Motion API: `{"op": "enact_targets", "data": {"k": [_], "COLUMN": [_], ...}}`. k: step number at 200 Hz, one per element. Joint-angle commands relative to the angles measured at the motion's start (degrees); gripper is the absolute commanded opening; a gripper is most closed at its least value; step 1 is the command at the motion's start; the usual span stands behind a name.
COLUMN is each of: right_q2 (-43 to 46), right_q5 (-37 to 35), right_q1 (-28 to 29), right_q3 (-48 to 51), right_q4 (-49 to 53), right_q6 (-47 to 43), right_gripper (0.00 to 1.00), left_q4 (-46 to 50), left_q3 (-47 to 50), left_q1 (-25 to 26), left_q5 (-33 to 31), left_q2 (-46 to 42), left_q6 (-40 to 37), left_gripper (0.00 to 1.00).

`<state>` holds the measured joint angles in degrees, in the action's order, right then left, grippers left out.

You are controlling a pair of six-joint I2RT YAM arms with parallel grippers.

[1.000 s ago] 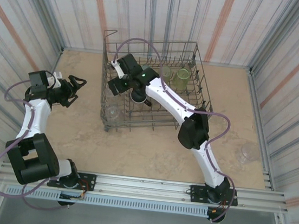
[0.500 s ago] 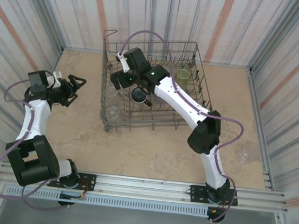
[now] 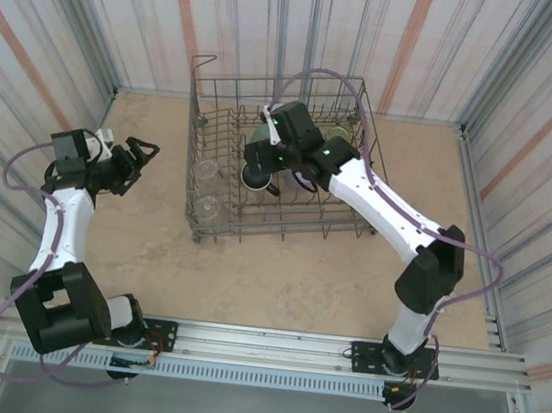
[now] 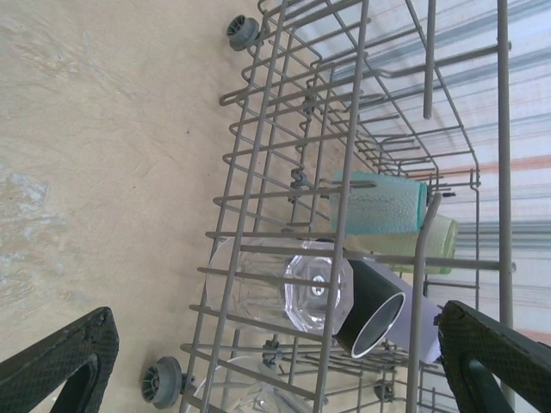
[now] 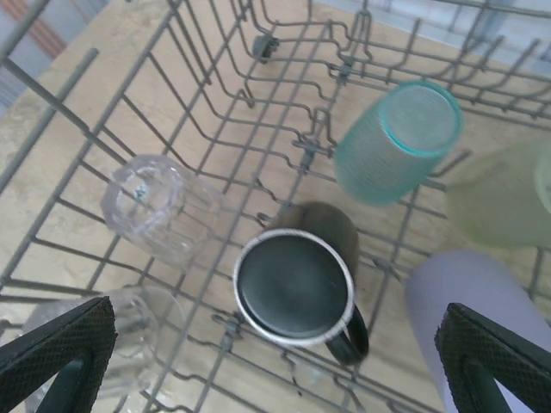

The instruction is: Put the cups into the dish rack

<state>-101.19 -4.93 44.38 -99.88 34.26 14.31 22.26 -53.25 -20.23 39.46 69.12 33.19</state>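
Observation:
The grey wire dish rack [image 3: 360, 182] stands at the back of the table. In it, the right wrist view shows a black mug [image 5: 297, 284] upright, a teal cup [image 5: 396, 142], a green cup [image 5: 504, 202], a pale purple cup [image 5: 478, 318] and two clear cups [image 5: 155, 206] [image 5: 129, 335]. My right gripper [image 3: 260, 154] hangs open over the rack, its fingertips wide apart on either side of the mug and touching nothing. My left gripper [image 3: 143, 165] is open and empty beside the rack's left wall. Through the wires it sees a clear cup [image 4: 284, 288], the mug [image 4: 374, 310] and the teal cup [image 4: 379, 204].
One more clear cup [image 3: 458, 281] stands on the table at the right, well away from the rack. Striped walls close in the table on three sides. The rack has small wheels [image 4: 162, 382] at its corners.
My right arm has swung to the right, carrying its gripper from the rack's left part to above the black mug. The left arm has barely moved.

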Motion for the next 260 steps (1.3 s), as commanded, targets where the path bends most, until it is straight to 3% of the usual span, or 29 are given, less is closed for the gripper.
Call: {"op": "enact_targets", "data": {"k": [1,58,110,204,238,260], "right_q2": [6.75,20.60,30.49,36.04,35.66,36.30], "right_q5": [-0.26,-1.25,-7.81,-23.30,-25.88,-23.58], "right_q1": [-2.25,-8.82,-14.75,-25.40,-30.15,-34.47], "right_q3": [5.43,19.12,27.15,33.81,35.90,37.91], "right_q4": [-1.46,-0.45,3.81,14.04,16.78,16.91], "right_q6": [3.10,5.77,11.11,26.38,27.45,28.31], "right_gripper": [1.00,1.00,1.00,1.00,1.00,1.00], "left_q4": [5.48,9.72,13.81,16.32,16.50,16.24], "left_q3": [-3.73,-7.19,-10.88,-13.61,-13.63,-13.97], "left_q1": [2.33,4.73,10.63,15.20,15.73,16.05], "left_q5": [-5.06,-8.42,-12.43,-15.53,-15.70,-15.62], "left_q2": [-1.53,-4.76,-6.09,-7.40,-7.36,-6.87], "left_q6": [-4.51,-4.19,-4.22,-3.48,-3.60,-3.64], "left_gripper": [0.99,0.99,0.99,0.99,0.99,0.99]}}
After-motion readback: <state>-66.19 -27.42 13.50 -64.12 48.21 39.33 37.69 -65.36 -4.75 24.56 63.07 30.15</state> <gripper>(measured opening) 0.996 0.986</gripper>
